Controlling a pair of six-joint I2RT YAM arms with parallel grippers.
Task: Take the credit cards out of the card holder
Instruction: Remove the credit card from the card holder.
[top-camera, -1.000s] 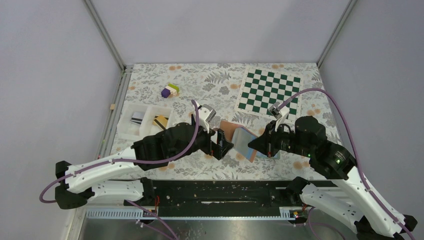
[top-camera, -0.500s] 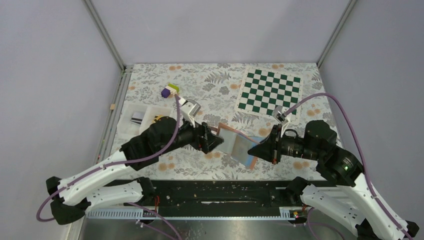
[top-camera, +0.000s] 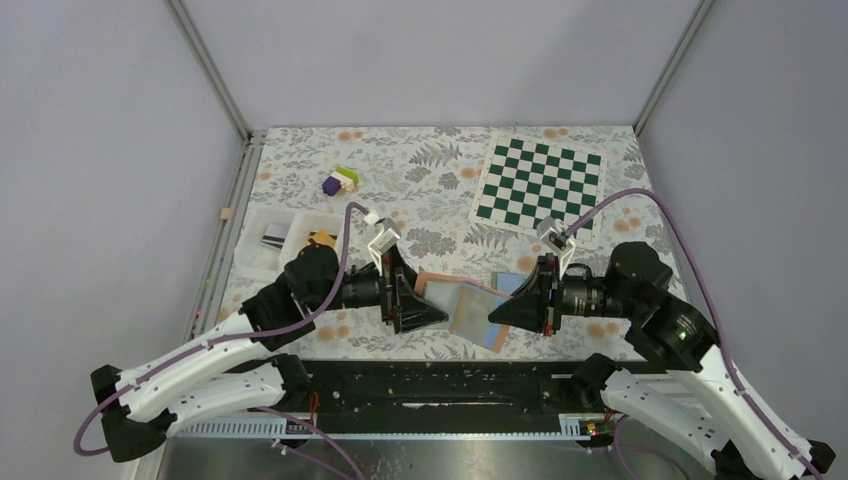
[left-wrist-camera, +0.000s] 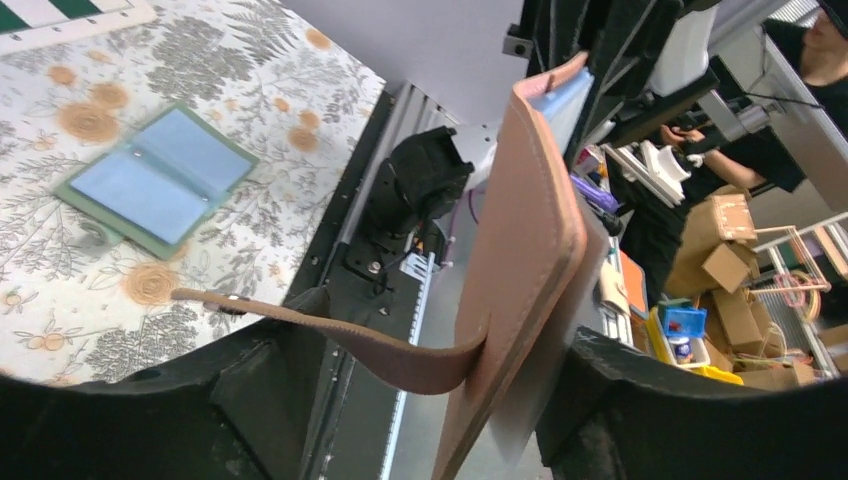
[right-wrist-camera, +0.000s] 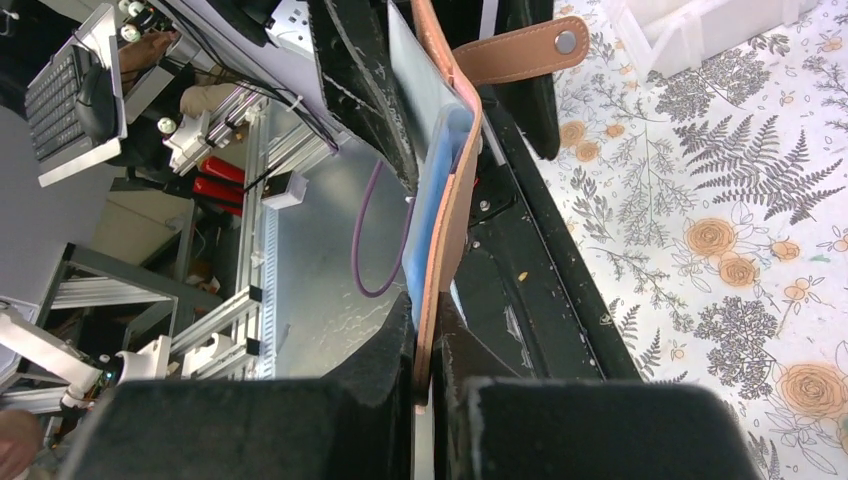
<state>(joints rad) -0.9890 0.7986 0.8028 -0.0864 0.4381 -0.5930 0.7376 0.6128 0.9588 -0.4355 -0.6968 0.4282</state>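
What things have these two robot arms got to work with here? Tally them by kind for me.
Card holders: 2, the brown card holder lifted off the table, the green card holder lying open on it
Checkered mat: 1
White tray: 1
Purple and yellow-green toy: 1
Total: 5, not counting the tray's contents, too small to tell.

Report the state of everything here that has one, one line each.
Brown card holder: lifted off the table, open, blue pages showing.
Strap: unsnapped, hanging free.
Right gripper: shut on the card holder's edge.
Left gripper: open, fingers straddling the opposite edge.
Green holder: lying open, flat on the table.
White bin: yellow card inside.
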